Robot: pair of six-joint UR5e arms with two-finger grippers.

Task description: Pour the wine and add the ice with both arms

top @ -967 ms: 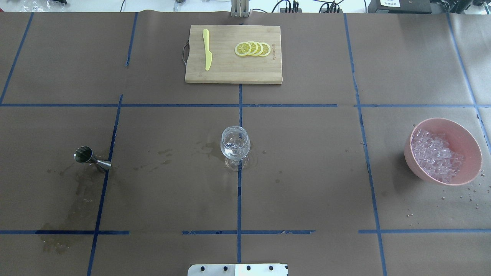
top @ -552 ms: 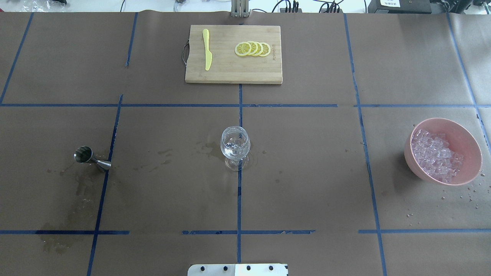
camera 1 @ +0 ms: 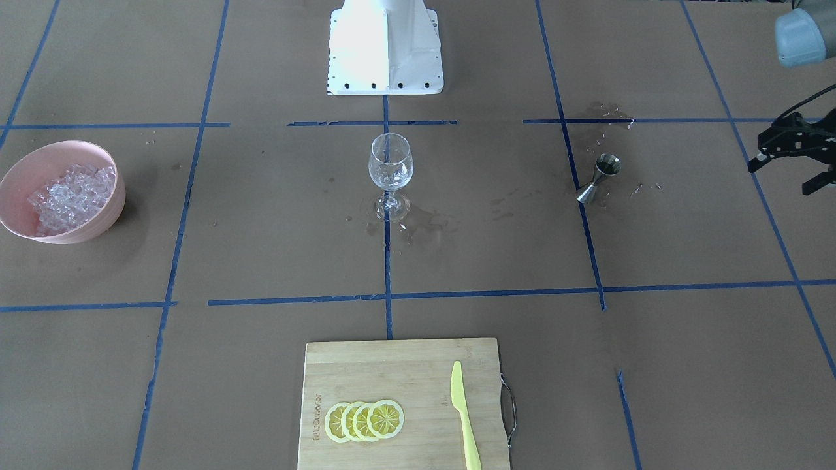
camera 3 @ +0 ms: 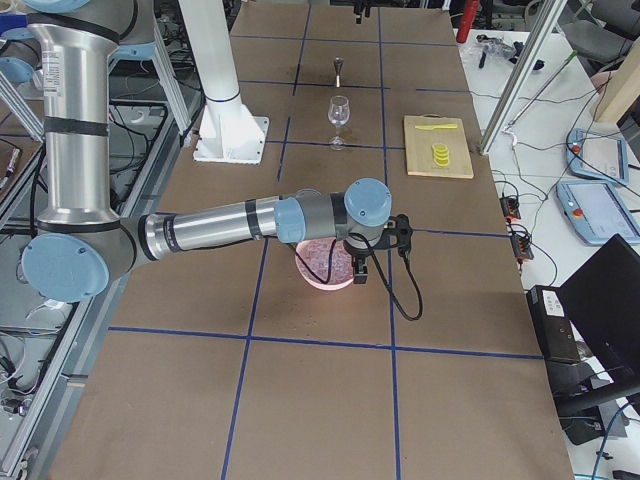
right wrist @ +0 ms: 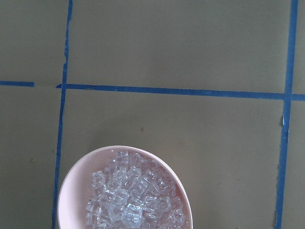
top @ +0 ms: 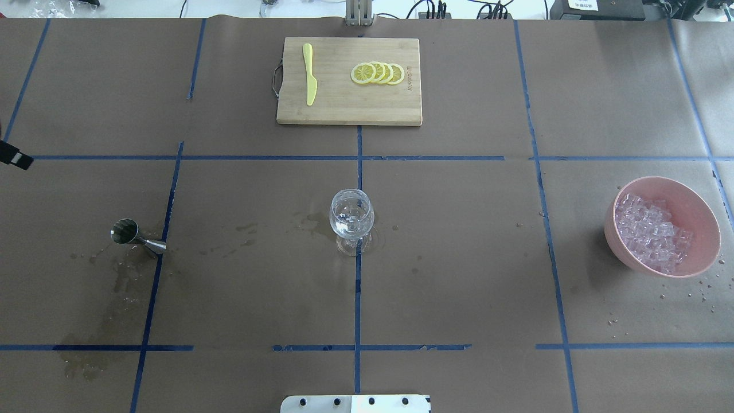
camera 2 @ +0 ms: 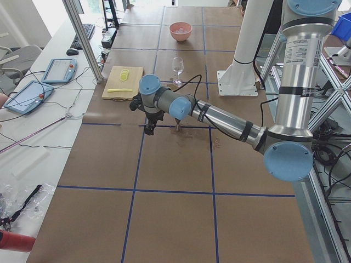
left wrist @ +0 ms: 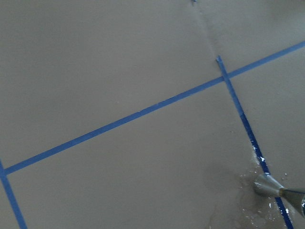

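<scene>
A clear wine glass [top: 351,215] stands upright at the table's middle, with no dark liquid in it. A steel jigger [top: 127,233] stands to its left on wet stains. Its upper cup [camera 1: 609,164] looks dark inside, and I cannot tell whether that is wine. The ice [top: 651,232] fills a pink bowl [top: 706,202] at the right. My left gripper [camera 1: 780,179] hangs open beyond the jigger, over the table's left part. In the exterior right view my right gripper [camera 3: 360,268] hovers over the bowl, and it is open.
A bamboo cutting board [top: 348,112] at the far middle carries a yellow plastic knife [top: 309,73] and several lemon slices [top: 378,73]. The white stand [camera 1: 385,49] sits on the robot's side. Water droplets lie beside the bowl.
A black part of my left gripper has come into the overhead view at its left edge. The glass, the jigger and the bowl have not moved.
</scene>
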